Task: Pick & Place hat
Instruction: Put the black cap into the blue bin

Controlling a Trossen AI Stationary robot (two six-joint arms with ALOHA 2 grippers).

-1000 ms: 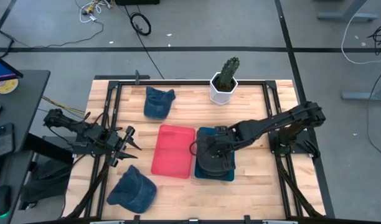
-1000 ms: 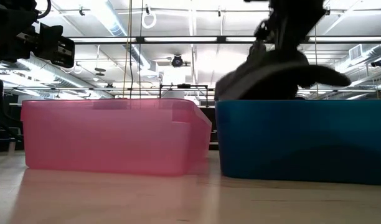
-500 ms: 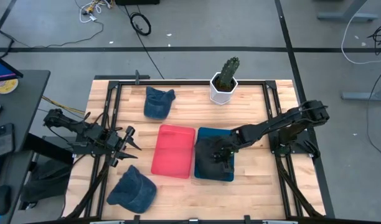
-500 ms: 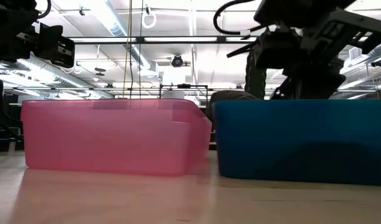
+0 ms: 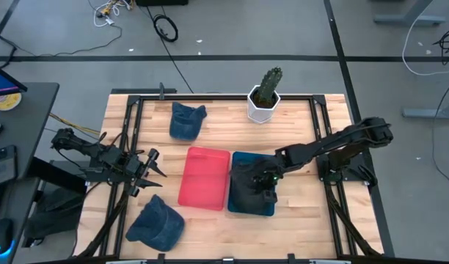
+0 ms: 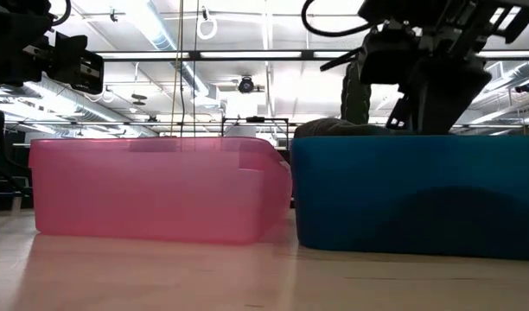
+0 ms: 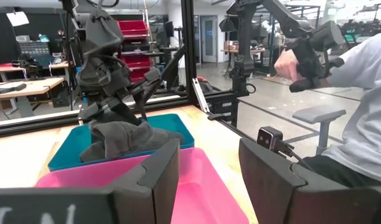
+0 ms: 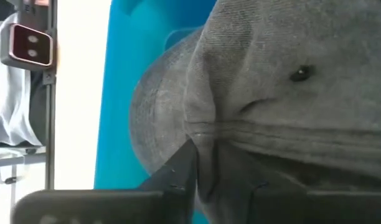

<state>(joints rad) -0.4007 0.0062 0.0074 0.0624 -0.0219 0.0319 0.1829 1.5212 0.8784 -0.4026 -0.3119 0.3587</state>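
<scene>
A dark grey hat lies in the blue bin at the table's middle; its top shows just over the bin's wall in the low view. My right gripper reaches slanting down into the bin from the table's right, opening to let go of the hat's cloth. Left of the blue bin, right beside it, stands a pink bin. My left gripper waits open at the table's left edge, with nothing between its fingers. My right gripper has a fold of the hat's grey cloth between its two fingers, just below a stitched band. The fingers come slanting down from the table's right side. The hat rests in the blue bin, bunched up and slack below the gripper.
Two blue hats lie on the table, one at the far left and one at the near left. A potted cactus stands at the far edge. A seated person shows beyond the table's near side.
My right gripper has gone down into the blue bin and tipped more steeply downward. The grey hat, held above the bin's rim a second ago, has sunk into the bin, with only its top over the wall.
</scene>
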